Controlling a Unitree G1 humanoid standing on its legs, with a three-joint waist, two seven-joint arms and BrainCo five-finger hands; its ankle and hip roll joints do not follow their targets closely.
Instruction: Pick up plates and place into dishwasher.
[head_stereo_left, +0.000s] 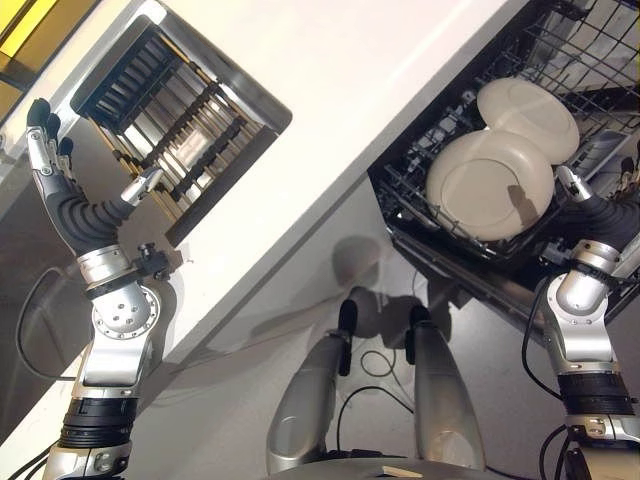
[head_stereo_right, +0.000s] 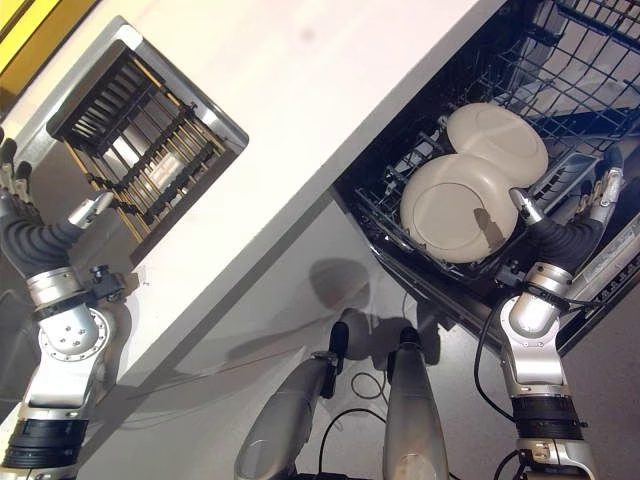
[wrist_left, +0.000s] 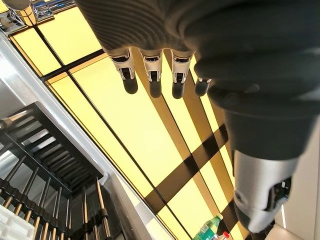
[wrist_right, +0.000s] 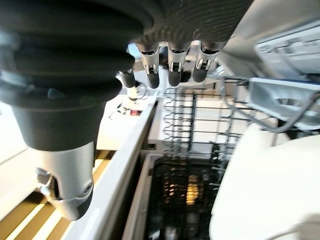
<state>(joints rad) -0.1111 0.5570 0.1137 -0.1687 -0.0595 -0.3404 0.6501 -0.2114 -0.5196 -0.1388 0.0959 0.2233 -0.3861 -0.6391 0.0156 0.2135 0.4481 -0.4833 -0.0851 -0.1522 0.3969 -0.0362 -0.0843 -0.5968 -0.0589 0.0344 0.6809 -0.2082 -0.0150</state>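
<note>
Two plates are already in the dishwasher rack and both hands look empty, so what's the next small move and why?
Probably pull the right hand back from the dishwasher rack. Both plates, the nearer plate and the farther plate, already sit in the rack, and that hand is open beside them holding nothing. The left hand is open too, raised by the dish rack, which shows no plate.

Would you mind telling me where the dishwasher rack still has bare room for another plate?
The rack is bare beyond the two plates, toward its far wall. It is crowded at the near edge, where the front plate overlaps the back plate and the open right hand hovers beside them.
</note>
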